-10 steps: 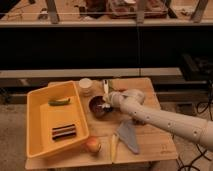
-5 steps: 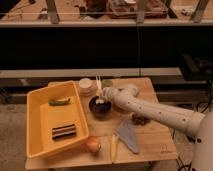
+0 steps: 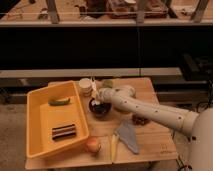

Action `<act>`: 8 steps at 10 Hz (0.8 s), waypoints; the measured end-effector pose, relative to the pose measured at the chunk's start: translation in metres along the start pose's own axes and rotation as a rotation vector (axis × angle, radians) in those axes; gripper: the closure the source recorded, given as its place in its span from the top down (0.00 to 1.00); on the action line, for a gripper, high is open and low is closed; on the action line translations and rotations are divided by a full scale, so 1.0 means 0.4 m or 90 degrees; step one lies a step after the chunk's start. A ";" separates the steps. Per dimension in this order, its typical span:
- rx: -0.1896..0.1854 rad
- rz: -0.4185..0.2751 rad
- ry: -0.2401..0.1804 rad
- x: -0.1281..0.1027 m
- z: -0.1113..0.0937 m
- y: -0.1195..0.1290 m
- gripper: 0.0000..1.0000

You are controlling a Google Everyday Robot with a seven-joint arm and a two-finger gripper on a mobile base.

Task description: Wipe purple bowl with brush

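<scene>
Gripper [image 3: 100, 97] sits above small dark purple bowl [image 3: 100, 109], clamped on slim white-handled brush [image 3: 93, 88]. Handle approx. vertical, presumably so tufted head reaches bowl interior for wiping.

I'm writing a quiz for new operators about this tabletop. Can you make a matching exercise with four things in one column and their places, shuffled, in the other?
Things:
1. purple bowl
2. green item
3. round orange fruit
4. end effector

Places:
A. in the yellow bin, toward its back
B. over the purple bowl, at the brush
C. near the front edge of the table, left of the pale yellow strip
D. on the table just right of the bin, in front of the cream cup

Pairs: 1-D, 2-A, 3-C, 4-B
</scene>
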 end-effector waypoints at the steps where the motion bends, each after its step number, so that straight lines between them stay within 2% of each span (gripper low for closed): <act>1: -0.001 0.003 -0.002 -0.010 -0.010 -0.006 0.00; 5: -0.029 0.028 -0.011 -0.076 -0.057 -0.031 0.00; 8: -0.066 0.047 -0.002 -0.087 -0.098 0.010 0.00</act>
